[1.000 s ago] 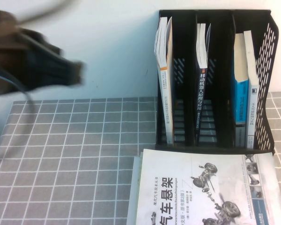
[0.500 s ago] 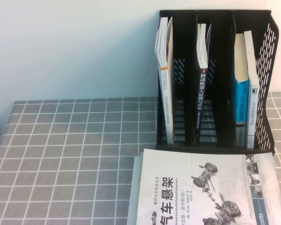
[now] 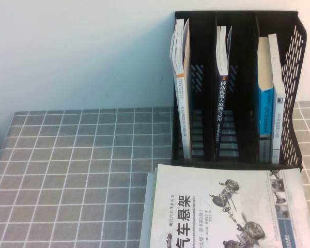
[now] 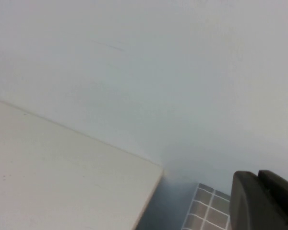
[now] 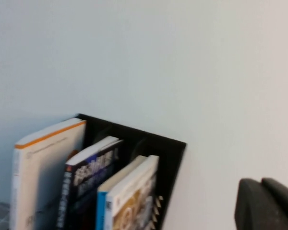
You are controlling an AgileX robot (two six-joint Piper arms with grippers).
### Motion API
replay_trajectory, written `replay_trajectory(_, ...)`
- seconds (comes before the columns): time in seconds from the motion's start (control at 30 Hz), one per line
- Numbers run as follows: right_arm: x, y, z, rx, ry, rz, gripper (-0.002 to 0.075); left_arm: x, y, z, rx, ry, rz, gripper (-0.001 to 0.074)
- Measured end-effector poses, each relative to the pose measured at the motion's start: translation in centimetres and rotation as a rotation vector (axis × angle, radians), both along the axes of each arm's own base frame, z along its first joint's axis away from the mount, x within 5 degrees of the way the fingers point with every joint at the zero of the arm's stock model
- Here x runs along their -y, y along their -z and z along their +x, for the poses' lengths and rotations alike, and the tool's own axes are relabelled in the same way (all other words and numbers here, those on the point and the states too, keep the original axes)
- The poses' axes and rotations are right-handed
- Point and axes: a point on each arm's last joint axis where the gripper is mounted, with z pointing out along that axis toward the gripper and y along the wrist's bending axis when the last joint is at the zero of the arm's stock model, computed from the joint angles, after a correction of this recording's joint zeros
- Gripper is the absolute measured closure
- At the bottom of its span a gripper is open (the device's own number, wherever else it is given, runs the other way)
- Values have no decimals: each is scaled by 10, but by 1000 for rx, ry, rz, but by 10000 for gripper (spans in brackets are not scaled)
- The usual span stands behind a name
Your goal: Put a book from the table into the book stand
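The black plastic upright file rack [image 3: 295, 57] stands at the back of the grey grid-cloth bench [image 3: 67, 170], against the wall, its three open slots facing the robot so that books can slide in from the front. The thin white-spined paperback [image 3: 181, 88] stands upright in the slot at the robot's left, leaning against the outer wall. Its cover faces sideways and is hidden, but this looks like the book to be shelved, so the task appears done. A dark-spined book [image 3: 223, 103] fills the middle slot and a blue-spined book [image 3: 264, 108] the right one. A white book with car-part drawings [image 3: 222, 206] lies flat just in front of the rack. The left tool [image 4: 264, 201] and right tool [image 5: 266, 203] are both raised clear of the bench facing the wall. Only a dark edge of each shows, so their opening cannot be told.
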Motion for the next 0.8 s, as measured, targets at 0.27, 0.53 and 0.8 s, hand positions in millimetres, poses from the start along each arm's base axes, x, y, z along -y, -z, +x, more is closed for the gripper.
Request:
replay_trajectory(0.27,13,89,-1,-34,212,72,729,-11,-3,-50,100,-146,4,738)
replay_trajectory(0.53,18,180,17,-267,262,92,729,-4,34,-55,183,-70,49,738)
replay_trajectory(0.8,18,202,15,-410,270,47,729,6,148,-34,39,55,-21,738)
